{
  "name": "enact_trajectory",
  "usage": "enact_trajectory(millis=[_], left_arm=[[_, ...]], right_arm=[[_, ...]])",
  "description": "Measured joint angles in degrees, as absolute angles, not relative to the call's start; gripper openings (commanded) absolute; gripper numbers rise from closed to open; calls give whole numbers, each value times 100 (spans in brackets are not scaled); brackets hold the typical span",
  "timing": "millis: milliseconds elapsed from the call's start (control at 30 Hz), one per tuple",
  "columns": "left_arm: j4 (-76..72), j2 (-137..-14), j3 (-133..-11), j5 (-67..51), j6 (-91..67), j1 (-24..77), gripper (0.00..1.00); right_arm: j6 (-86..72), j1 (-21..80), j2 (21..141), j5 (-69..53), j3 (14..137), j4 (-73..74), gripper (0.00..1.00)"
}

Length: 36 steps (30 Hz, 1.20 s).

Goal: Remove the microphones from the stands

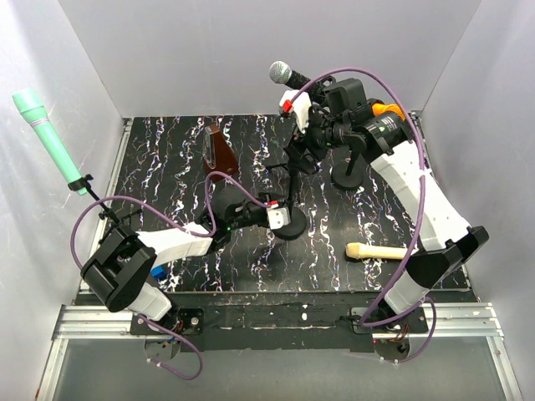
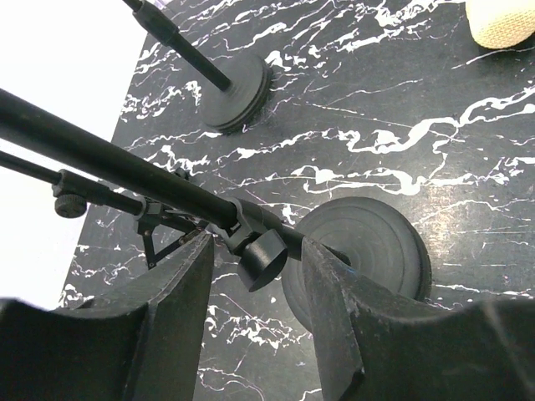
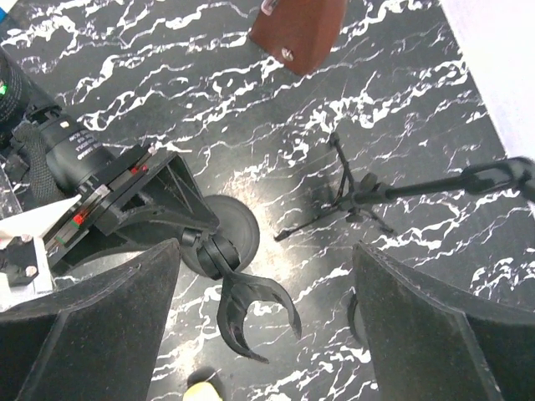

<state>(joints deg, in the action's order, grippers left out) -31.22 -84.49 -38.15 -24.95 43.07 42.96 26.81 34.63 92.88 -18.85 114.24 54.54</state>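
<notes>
A black microphone stand has its round base (image 1: 290,227) on the marbled table. My left gripper (image 1: 269,215) is closing on its pole just above the base (image 2: 376,251), beside a round knob (image 2: 264,261). The stand's clip (image 3: 244,313) is empty. My right gripper (image 1: 305,154) is open, its fingers (image 3: 100,317) wide on either side of the clip and not touching it. A cream microphone (image 1: 376,251) lies flat on the table at the front right. Its tip also shows in the left wrist view (image 2: 501,21).
A black microphone (image 1: 282,73) with a grey head sits high at the back, above a second round base (image 1: 347,175). A teal microphone (image 1: 42,125) is on a stand at the far left. A brown wedge-shaped object (image 1: 220,150) and a small tripod (image 3: 351,196) stand behind.
</notes>
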Motion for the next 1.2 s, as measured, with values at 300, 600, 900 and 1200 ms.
enact_trajectory(millis=[300,600,900,1200], left_arm=[[-3072,-8521,-3852,-2399,4375,4292,5],[-3111,-8530,-3854,-2180,4139,4298,0],[-2587,-8530,-4237,-2174,2196,3881,0],[-2010,-8493,-4407,-2888,397,3183,0]], right_arm=[[2600,3413,9338,-1802,11316,5968,91],[2497,3395,9345,-1754,11244,6250,91],[2364,3374,9380,-1811,11244,6528,87],[2255,3345,9380,-1990,11212,6488,90]])
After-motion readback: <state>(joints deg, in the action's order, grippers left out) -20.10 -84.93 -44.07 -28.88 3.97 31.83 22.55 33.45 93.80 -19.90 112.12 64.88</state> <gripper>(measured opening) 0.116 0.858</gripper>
